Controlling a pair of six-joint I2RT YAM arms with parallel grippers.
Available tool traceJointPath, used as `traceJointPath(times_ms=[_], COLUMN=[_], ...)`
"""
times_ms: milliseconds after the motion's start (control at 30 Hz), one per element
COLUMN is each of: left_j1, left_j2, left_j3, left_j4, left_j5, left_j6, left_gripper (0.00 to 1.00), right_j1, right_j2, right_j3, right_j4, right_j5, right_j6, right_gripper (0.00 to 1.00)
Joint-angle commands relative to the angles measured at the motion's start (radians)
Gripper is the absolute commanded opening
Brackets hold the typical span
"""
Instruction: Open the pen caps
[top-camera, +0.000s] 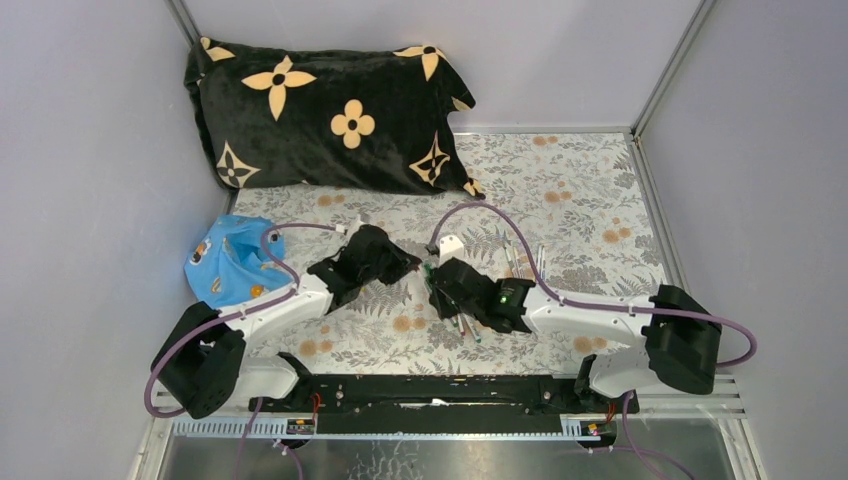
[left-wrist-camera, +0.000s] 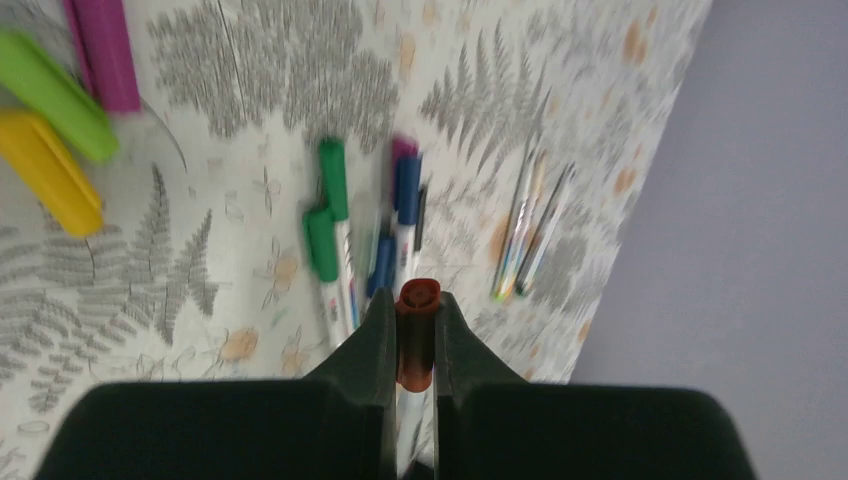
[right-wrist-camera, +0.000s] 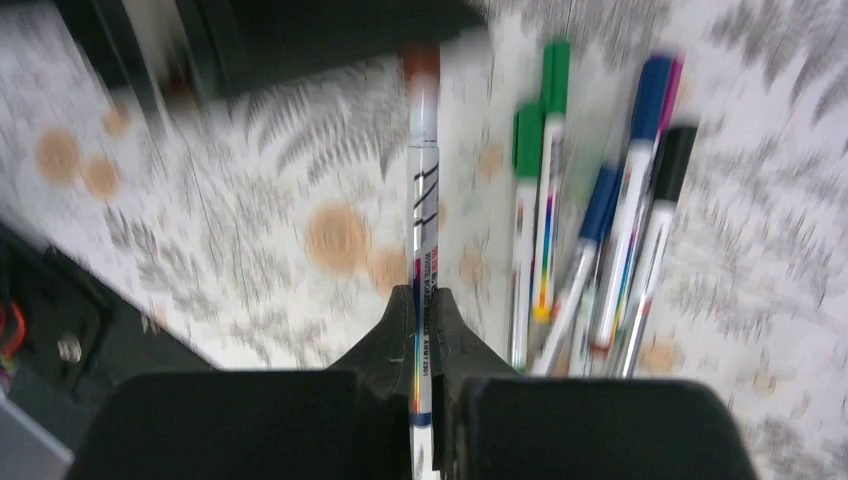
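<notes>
My left gripper (left-wrist-camera: 417, 300) is shut on the red cap (left-wrist-camera: 417, 335) of one pen. My right gripper (right-wrist-camera: 422, 300) is shut on that pen's white barrel (right-wrist-camera: 424, 190); the red cap (right-wrist-camera: 421, 62) shows at its far end, against the left gripper's black body. The two grippers meet at table centre, the left one (top-camera: 403, 266) beside the right one (top-camera: 438, 280). Several capped pens lie on the cloth: green (right-wrist-camera: 553, 80), blue (right-wrist-camera: 650, 85), black (right-wrist-camera: 675, 150), also in the left wrist view (left-wrist-camera: 333, 180). Loose green (left-wrist-camera: 55, 95), yellow (left-wrist-camera: 48, 170) and purple (left-wrist-camera: 105, 50) caps lie apart.
A bundle of thin pens (left-wrist-camera: 530, 230) lies right of the capped ones. A black floral pillow (top-camera: 320, 115) fills the back left. A blue cloth (top-camera: 228, 262) lies by the left arm. Grey walls close the sides and back of the floral tablecloth (top-camera: 590, 200).
</notes>
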Motion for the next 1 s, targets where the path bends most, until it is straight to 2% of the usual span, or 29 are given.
traceJointPath(times_ms=[0, 200, 333, 533, 700, 800, 967], left_j1=[0.108, 0.140, 0.141, 0.101, 0.036, 0.010, 0.004], left_j2=[-0.008, -0.010, -0.003, -0.006, -0.011, -0.012, -0.030], left_j3=[0.074, 0.056, 0.100, 0.099, 0.042, 0.002, -0.077], left_j4=[0.119, 0.130, 0.062, -0.138, -0.215, -0.229, -0.221], left_j5=[-0.133, -0.140, -0.158, -0.247, -0.328, -0.356, -0.380], left_j6=[-0.078, -0.159, -0.044, 0.127, 0.164, 0.157, 0.101], left_gripper=[0.00, 0.00, 0.00, 0.00, 0.00, 0.05, 0.08], right_j1=[0.073, 0.102, 0.109, 0.102, 0.015, -0.059, -0.177], right_j2=[-0.052, -0.086, -0.130, -0.179, -0.143, -0.132, -0.109], right_j3=[-0.104, -0.116, -0.090, -0.006, 0.022, -0.008, -0.040], right_j4=[-0.148, -0.152, -0.198, -0.352, -0.404, -0.371, -0.304], right_j5=[-0.044, 0.010, 0.087, 0.275, 0.307, 0.286, 0.242], right_j6=[0.087, 0.128, 0.133, 0.127, 0.094, 0.062, 0.002], right_gripper=[0.00, 0.00, 0.00, 0.00, 0.00, 0.00, 0.00])
